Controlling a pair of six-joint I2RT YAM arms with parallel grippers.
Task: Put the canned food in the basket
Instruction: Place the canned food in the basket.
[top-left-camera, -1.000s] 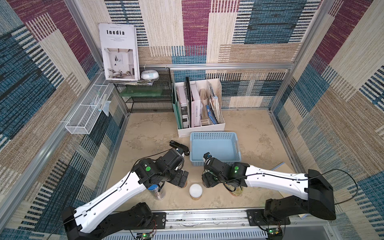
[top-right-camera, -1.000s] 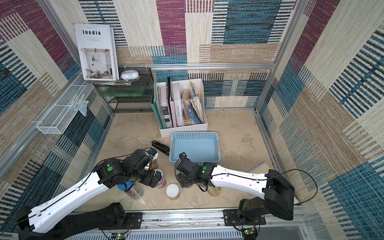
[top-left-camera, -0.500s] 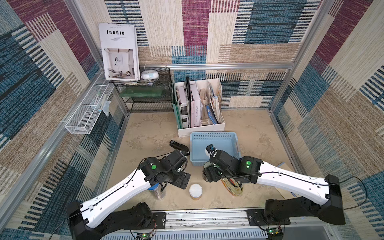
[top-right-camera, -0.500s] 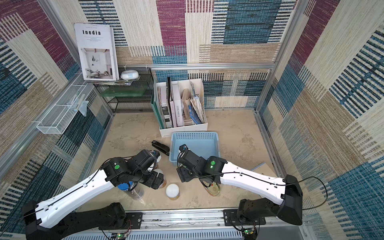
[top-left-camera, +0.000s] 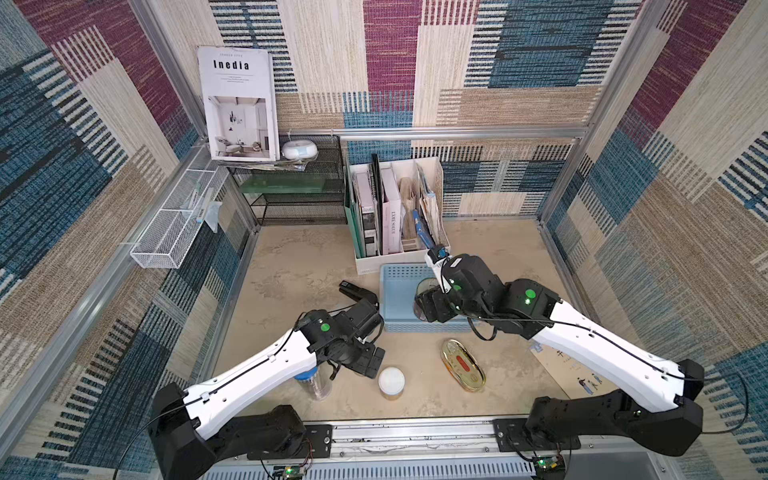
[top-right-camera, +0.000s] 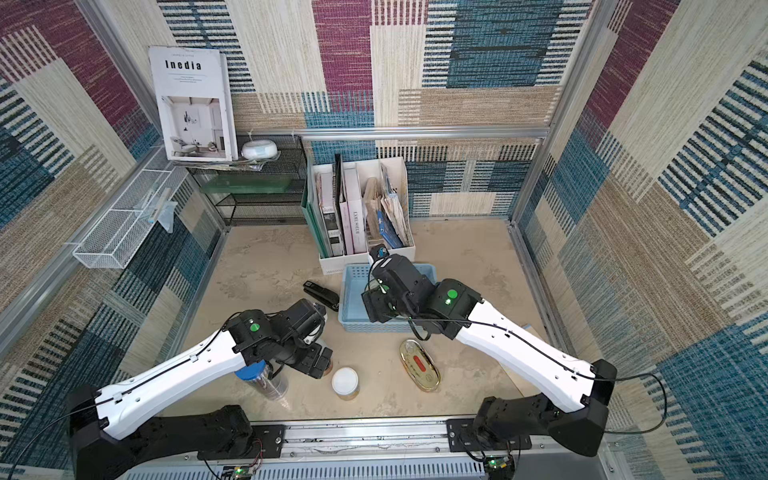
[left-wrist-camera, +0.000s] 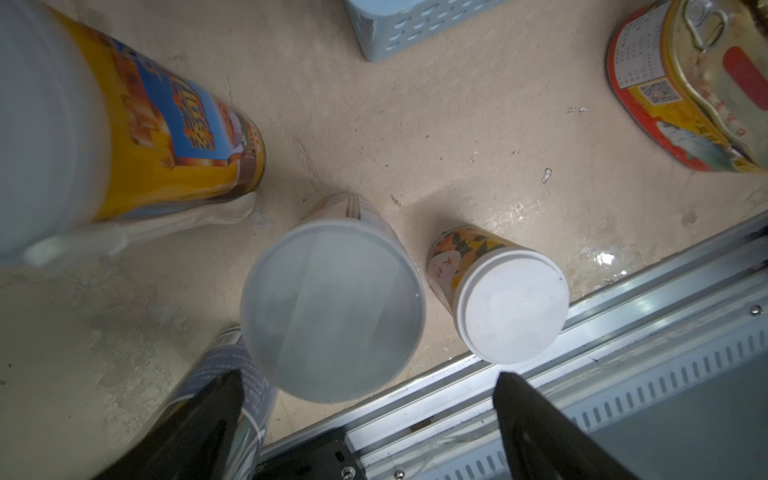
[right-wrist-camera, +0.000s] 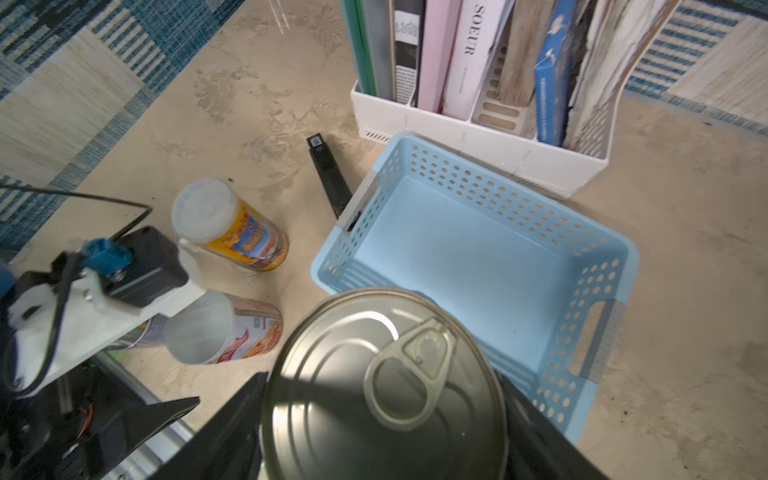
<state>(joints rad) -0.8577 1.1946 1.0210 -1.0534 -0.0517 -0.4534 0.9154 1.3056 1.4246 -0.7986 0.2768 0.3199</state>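
The right gripper (right-wrist-camera: 380, 442) is clamping the pull-tab can (right-wrist-camera: 332, 374), holding it over the near side of the light blue basket (right-wrist-camera: 598, 257). The left gripper (left-wrist-camera: 368, 382) is hovering with jaws spread wide above a tall white-lidded can (left-wrist-camera: 332, 299) standing on the worktop (left-wrist-camera: 415, 124), a short white-lidded can (left-wrist-camera: 513, 303) just beside it.

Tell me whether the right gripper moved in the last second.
Yes: the right gripper, holding the pull-tab can, moved toward the file organiser, now above the basket rim.
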